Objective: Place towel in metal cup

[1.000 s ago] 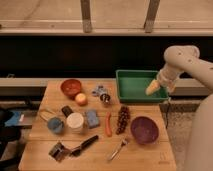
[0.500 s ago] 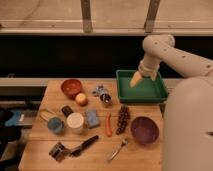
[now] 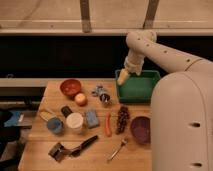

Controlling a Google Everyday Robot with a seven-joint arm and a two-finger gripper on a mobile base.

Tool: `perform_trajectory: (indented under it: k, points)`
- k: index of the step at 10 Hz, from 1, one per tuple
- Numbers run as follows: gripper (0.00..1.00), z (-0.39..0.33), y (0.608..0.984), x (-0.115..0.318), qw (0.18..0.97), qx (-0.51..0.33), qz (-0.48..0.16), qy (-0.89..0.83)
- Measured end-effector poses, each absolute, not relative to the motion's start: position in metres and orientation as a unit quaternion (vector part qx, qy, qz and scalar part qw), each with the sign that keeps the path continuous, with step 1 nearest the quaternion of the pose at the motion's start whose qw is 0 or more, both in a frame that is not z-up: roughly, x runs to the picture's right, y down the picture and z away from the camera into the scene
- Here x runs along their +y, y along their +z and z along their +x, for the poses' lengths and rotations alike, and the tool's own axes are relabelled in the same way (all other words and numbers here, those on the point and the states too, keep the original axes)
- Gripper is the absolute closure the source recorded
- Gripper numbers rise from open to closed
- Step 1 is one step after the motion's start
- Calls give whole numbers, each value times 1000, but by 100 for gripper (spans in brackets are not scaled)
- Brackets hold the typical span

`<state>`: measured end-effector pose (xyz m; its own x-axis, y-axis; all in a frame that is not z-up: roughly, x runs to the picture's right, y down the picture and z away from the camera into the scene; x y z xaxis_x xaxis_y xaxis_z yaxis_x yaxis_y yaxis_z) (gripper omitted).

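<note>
My gripper (image 3: pixel 122 76) hangs pale and yellowish at the end of the white arm. It is over the back left corner of the green bin (image 3: pixel 142 94) and above the table. A small blue folded cloth (image 3: pixel 91 118), seemingly the towel, lies flat in the middle of the wooden table, well in front and left of the gripper. A small metal cup (image 3: pixel 105 98) stands just left of the bin, beside a grey-blue object (image 3: pixel 99 90). Nothing shows in the gripper.
On the table are a red bowl (image 3: pixel 70 86), an orange fruit (image 3: pixel 80 98), a dark cup (image 3: pixel 66 110), a white cup (image 3: pixel 75 122), a blue cup (image 3: pixel 55 125), a red pepper (image 3: pixel 107 124), grapes (image 3: pixel 122 119), a purple bowl (image 3: pixel 141 129), a utensil (image 3: pixel 117 149) and a black-handled tool (image 3: pixel 75 148).
The arm has swung left, from over the bin's right part across to its back left corner. The things on the table have not moved.
</note>
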<state>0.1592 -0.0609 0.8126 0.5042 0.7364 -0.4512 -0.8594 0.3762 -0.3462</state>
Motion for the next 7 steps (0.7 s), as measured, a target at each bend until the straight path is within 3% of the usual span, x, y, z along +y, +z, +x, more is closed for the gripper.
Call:
perform_trajectory:
  k: [7]
  points:
    - [20,127,831,-60,835,102,-274,467]
